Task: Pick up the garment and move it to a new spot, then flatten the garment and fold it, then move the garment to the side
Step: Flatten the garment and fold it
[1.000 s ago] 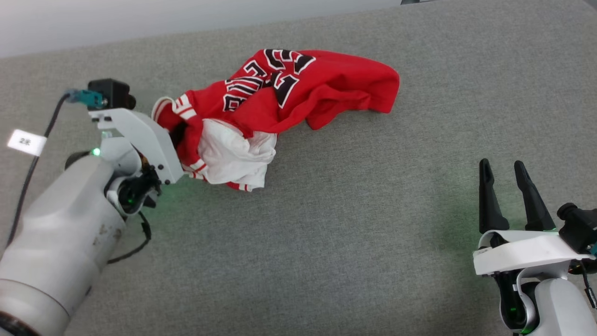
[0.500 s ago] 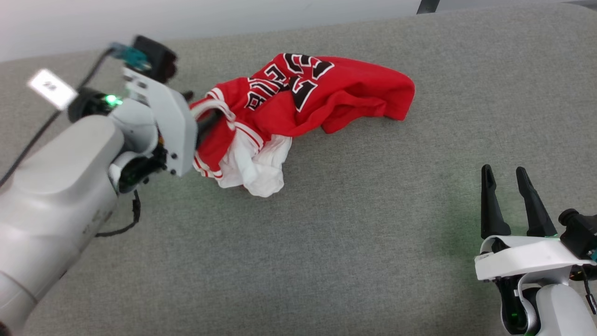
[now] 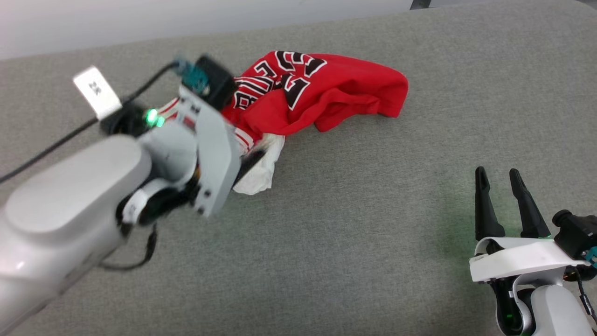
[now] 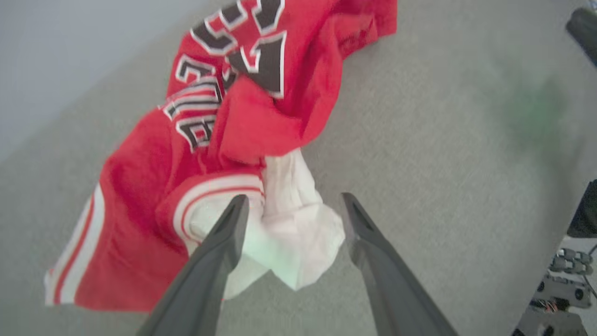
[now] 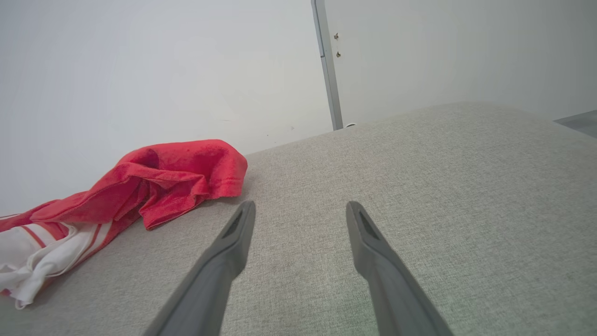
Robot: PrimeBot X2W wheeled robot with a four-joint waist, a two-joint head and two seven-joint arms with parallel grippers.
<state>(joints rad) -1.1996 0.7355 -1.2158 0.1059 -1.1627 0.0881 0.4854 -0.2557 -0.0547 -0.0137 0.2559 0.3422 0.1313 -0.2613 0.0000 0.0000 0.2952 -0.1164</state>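
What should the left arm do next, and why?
Probably lower the left gripper and close it on the garment again: its jaws stand open above the white lining, holding nothing, and the garment lies bunched on the grey surface, not yet flattened.

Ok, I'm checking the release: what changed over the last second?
The left end effector opened, letting go of the garment, and swung rightward over its white-lined end. The garment stays crumpled on the grey surface. The right end effector stays open and idle.
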